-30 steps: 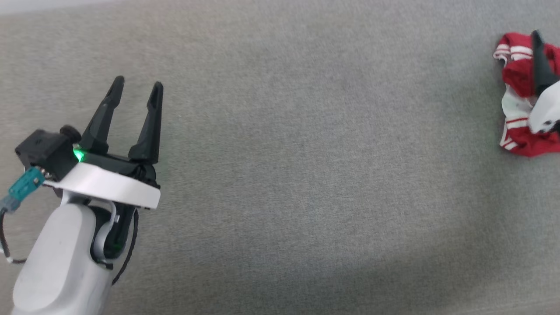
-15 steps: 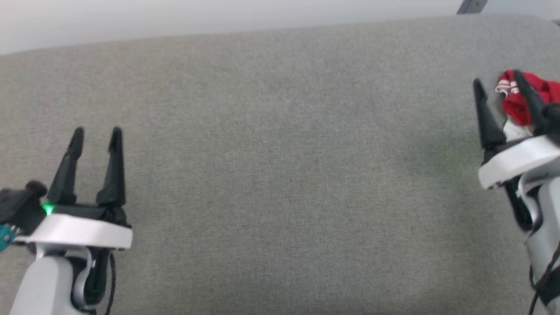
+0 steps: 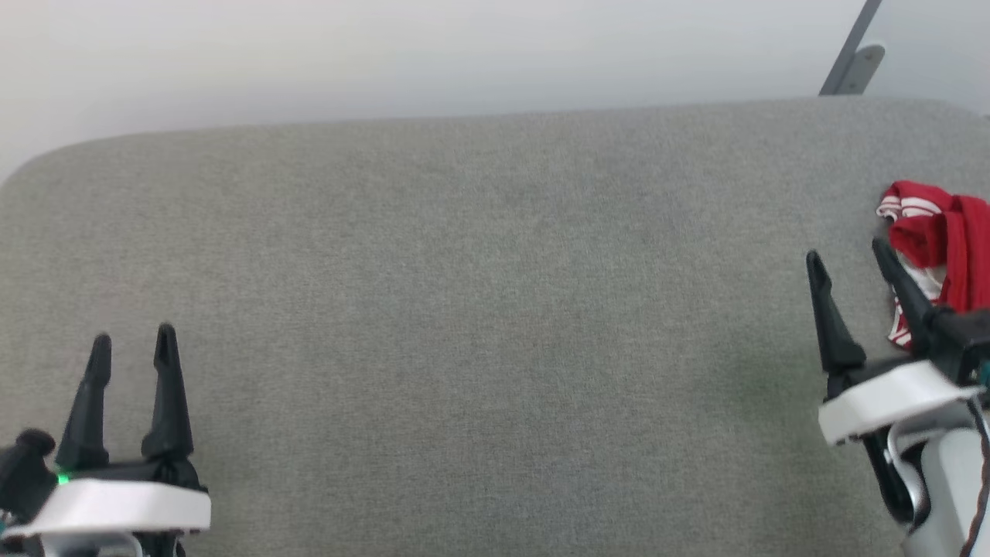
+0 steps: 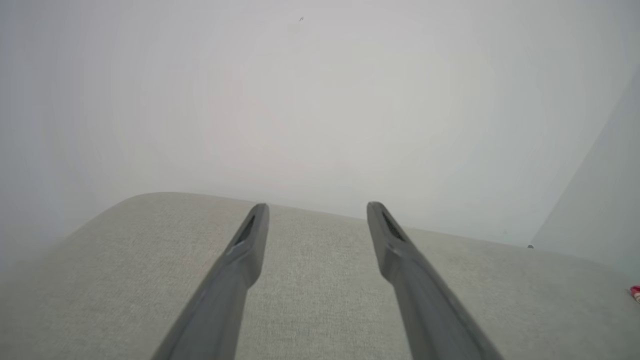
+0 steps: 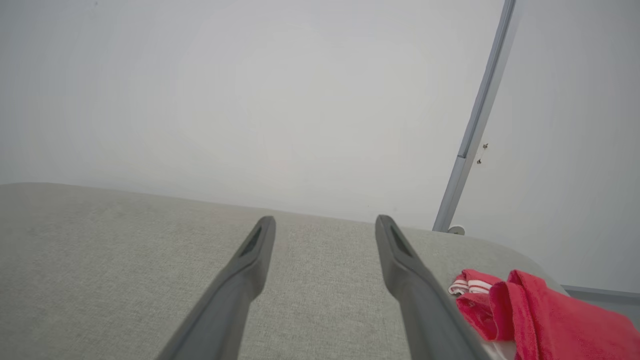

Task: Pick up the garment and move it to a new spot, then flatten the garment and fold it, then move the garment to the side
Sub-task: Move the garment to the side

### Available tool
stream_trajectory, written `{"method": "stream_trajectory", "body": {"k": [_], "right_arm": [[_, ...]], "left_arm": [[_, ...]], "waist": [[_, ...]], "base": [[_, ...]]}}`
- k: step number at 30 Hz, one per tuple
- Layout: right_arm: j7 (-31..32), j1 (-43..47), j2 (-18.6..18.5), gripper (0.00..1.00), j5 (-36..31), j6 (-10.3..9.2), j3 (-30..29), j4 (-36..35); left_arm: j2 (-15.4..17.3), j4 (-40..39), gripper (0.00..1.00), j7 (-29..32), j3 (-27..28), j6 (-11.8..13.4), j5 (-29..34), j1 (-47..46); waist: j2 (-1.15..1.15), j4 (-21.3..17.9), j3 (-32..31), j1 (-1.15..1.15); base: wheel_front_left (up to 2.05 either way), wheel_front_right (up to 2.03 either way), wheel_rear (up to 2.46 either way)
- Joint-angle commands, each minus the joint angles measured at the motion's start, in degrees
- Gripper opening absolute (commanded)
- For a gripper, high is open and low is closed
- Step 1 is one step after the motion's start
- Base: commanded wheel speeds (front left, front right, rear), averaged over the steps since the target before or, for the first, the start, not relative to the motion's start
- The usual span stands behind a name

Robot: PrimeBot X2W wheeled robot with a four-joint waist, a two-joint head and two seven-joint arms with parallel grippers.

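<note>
The garment (image 3: 940, 232) lies crumpled at the right end of the grey counter (image 3: 495, 309), not yet picked up. The right gripper (image 3: 844, 254) is just beside it, fingers wide and empty. The left gripper (image 3: 133, 336), also wide, is well apart. Next, probably, the right fingers must reach the cloth and close.

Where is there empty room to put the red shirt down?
The wide grey surface between the left gripper and the right gripper is bare. It's crowded at the right edge, where the garment lies bunched beside that gripper.
</note>
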Motion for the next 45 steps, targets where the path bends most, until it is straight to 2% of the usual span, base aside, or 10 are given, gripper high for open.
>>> {"method": "stream_trajectory", "body": {"k": [1,13,27,45], "right_arm": [[-0.18,1.83,0.54,1.00,-0.51,-0.04,-0.44,-0.81],[-0.20,11.72,3.33,1.00,-1.70,-0.04,-3.49,-4.65],[-0.20,17.06,6.32,1.00,-1.21,-0.04,-5.92,-7.60],[-0.20,19.06,8.01,1.00,-1.81,-0.04,-7.23,-8.46]], "left_arm": [[-0.44,-0.44,1.00,-0.28,0.43,-0.16,0.96,1.48],[-2.36,-0.89,1.00,-0.28,2.17,-0.16,1.42,8.90],[-3.54,-1.20,1.00,-0.28,3.60,-0.16,0.88,11.66],[-0.13,0.33,1.00,-0.28,-2.00,-0.16,1.88,11.78]], "waist": [[0.00,0.66,-1.25,0.00],[0.00,2.61,-6.23,0.00],[0.00,4.24,-7.17,0.00],[0.00,5.59,-6.90,0.00]], "base": [[0.00,0.00,0.00],[0.00,0.00,0.00],[0.00,0.00,0.00],[0.00,0.00,0.00]]}}
